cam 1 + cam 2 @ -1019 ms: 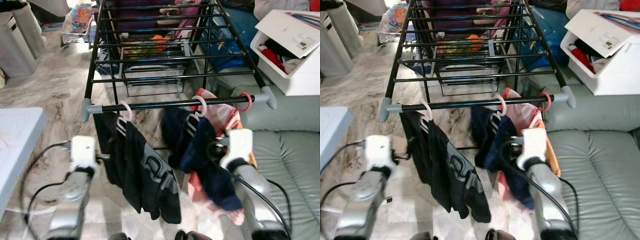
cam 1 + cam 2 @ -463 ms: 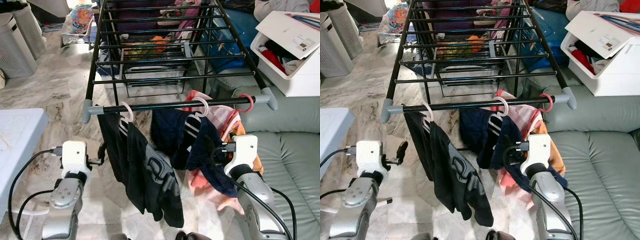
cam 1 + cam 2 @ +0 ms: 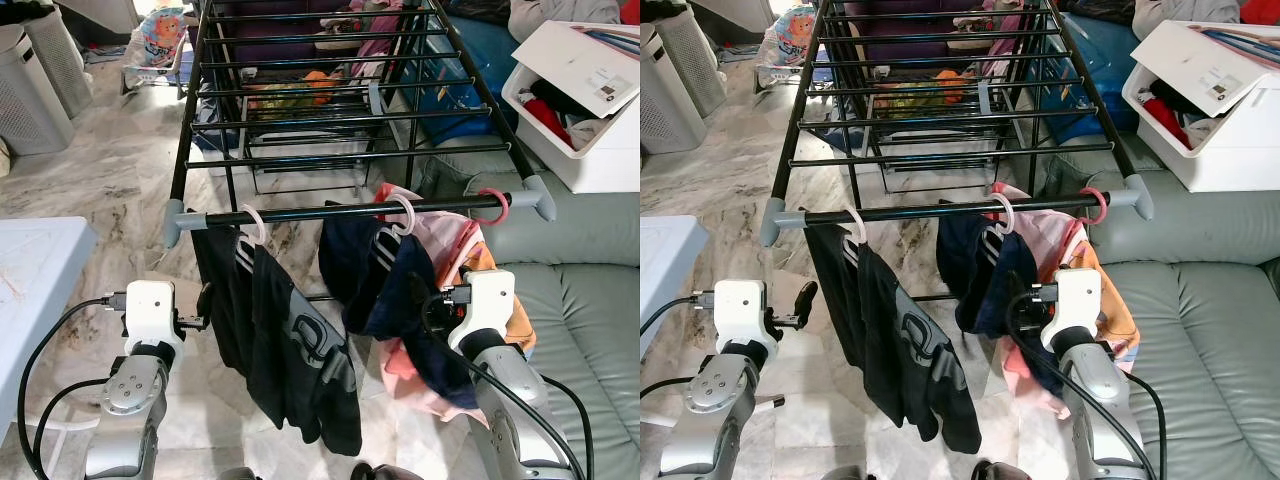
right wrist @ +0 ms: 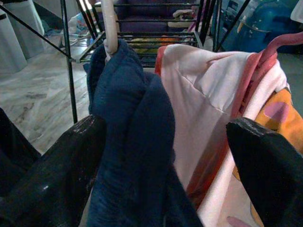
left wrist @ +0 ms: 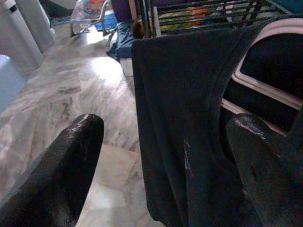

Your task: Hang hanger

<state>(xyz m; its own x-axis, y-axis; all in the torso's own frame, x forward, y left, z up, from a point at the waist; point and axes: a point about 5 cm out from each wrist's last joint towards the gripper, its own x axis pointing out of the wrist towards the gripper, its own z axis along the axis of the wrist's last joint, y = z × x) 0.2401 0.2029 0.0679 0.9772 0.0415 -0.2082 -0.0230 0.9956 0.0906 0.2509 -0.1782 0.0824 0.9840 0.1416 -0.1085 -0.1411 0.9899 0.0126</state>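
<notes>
The drying rack [image 3: 350, 110] stands before me, three hangers hooked on its front rail [image 3: 350, 210]: black garment [image 3: 290, 350], navy garment [image 3: 385, 275], pink one [image 3: 450, 240]. My left hand [image 5: 165, 156] and right hand [image 4: 165, 156] are spread wide, empty. Hanging seems done, I think; next I draw back clear.

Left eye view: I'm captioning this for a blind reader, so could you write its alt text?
Three hangers hook over the front rail of a black drying rack: a black garment, a navy garment and a pink garment. The left gripper sits beside the black garment, the right gripper against the navy one. A grey sofa stands to the right.
</notes>
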